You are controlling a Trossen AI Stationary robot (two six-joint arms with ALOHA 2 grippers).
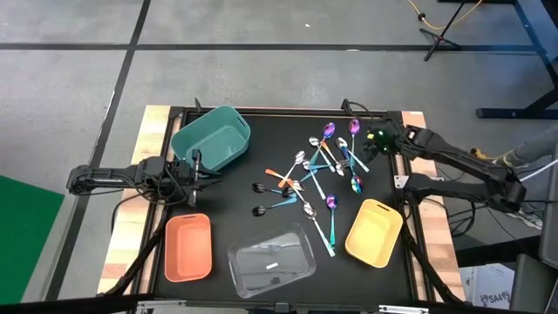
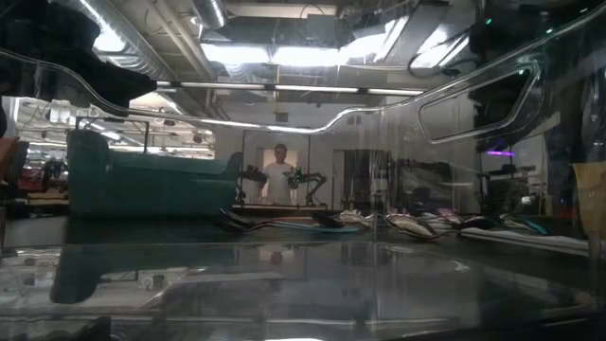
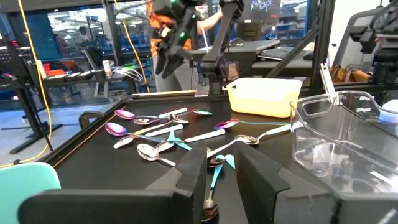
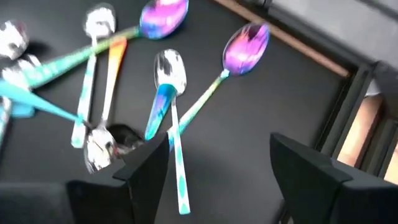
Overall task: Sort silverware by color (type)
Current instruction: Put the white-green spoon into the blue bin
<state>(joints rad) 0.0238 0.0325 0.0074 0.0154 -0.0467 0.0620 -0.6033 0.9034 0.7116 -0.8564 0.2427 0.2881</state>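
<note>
No legible writing. Right gripper (image 1: 373,145), fingers apart, at 2 o'clock above spoons (image 1: 318,174); left gripper (image 1: 197,170) parted, empty.

No readable text anywhere.

No bin, spoon, arm, or stretch of table carries a legible word, label, brand mark, number or sign in any view; a monitor in the room behind the table shows only glow, too blurred to make out any letters.
</note>
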